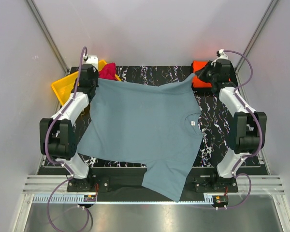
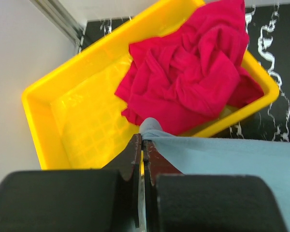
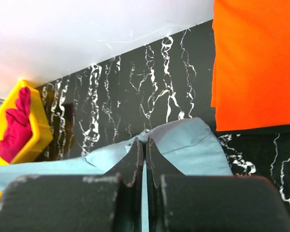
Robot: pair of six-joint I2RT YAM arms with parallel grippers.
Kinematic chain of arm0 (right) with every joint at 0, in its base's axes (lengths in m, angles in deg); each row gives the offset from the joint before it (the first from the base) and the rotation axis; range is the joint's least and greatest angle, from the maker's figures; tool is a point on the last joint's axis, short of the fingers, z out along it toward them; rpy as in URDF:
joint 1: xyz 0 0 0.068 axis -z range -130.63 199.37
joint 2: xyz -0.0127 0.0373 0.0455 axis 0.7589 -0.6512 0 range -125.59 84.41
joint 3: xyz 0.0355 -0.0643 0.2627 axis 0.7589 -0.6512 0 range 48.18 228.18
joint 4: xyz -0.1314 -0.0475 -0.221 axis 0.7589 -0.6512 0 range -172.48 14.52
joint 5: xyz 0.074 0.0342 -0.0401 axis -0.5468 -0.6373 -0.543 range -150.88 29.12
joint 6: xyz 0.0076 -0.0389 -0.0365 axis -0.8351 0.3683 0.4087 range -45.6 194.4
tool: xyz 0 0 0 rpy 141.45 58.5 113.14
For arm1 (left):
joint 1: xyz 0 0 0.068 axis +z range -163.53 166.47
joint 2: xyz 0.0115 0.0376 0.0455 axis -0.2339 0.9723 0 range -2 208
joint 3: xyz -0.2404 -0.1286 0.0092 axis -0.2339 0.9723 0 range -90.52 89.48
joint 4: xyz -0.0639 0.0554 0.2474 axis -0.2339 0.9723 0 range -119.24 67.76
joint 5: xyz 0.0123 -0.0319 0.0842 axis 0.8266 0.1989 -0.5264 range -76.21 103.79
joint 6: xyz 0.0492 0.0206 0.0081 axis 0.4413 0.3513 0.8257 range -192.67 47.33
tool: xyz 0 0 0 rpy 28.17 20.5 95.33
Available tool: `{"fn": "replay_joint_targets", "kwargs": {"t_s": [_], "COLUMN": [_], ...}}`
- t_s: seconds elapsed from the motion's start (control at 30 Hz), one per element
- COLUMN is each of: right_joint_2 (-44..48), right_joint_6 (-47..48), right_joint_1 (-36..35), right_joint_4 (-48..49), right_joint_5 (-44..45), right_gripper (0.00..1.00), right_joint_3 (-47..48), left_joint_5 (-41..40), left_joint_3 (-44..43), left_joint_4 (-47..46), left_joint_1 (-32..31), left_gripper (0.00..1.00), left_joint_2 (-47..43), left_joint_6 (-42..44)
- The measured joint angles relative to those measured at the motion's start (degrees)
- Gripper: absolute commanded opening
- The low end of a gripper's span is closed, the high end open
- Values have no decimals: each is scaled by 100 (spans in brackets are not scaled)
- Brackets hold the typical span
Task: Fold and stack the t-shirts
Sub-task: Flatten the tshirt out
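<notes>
The grey-blue t-shirt (image 1: 145, 125) is stretched across the black marbled table, one sleeve hanging over the near edge. My left gripper (image 1: 93, 83) is shut on its far left corner, seen in the left wrist view (image 2: 144, 141) with cloth (image 2: 222, 154) trailing right. My right gripper (image 1: 203, 76) is shut on its far right corner, seen in the right wrist view (image 3: 145, 140) with cloth (image 3: 188, 145) pinched between the jaws. The crimson-magenta t-shirt (image 2: 193, 72) lies crumpled in the yellow bin (image 2: 77, 111). The folded orange t-shirt (image 3: 256, 63) lies at the far right.
The yellow bin (image 1: 67, 87) stands at the table's far left corner, right behind my left gripper. The orange t-shirt (image 1: 199, 73) lies by my right gripper. White walls and slanted metal frame posts close in the far side.
</notes>
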Motion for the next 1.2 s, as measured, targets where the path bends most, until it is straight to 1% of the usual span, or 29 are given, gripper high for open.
{"fn": "replay_joint_targets", "kwargs": {"t_s": [0.1,0.33,0.5,0.63,1.0,1.1,1.2], "right_joint_2": [214,1325,2199,2680,4113,4323,4369], "right_joint_6": [-219,-632,-852,-975,-1425,-1467,-1473], "right_joint_1": [0,0,0,0,-234,-417,-785], "right_joint_4": [26,-85,-221,-289,-391,-474,-595], "right_joint_5": [55,293,437,514,573,616,704], "right_gripper": [0,0,0,0,0,0,0], "right_joint_3": [-245,-1440,-2465,-3106,-4328,-4533,-4636], "left_joint_5": [11,199,382,407,339,264,212], "left_joint_3": [98,557,1104,1392,2173,2319,2430], "left_joint_4": [-372,-1034,-1298,-1397,-1679,-1694,-1690], "left_joint_1": [15,15,15,15,15,15,15], "left_gripper": [0,0,0,0,0,0,0], "left_joint_2": [26,22,-68,-216,-750,-780,-804], "left_joint_6": [111,389,612,715,669,662,627]}}
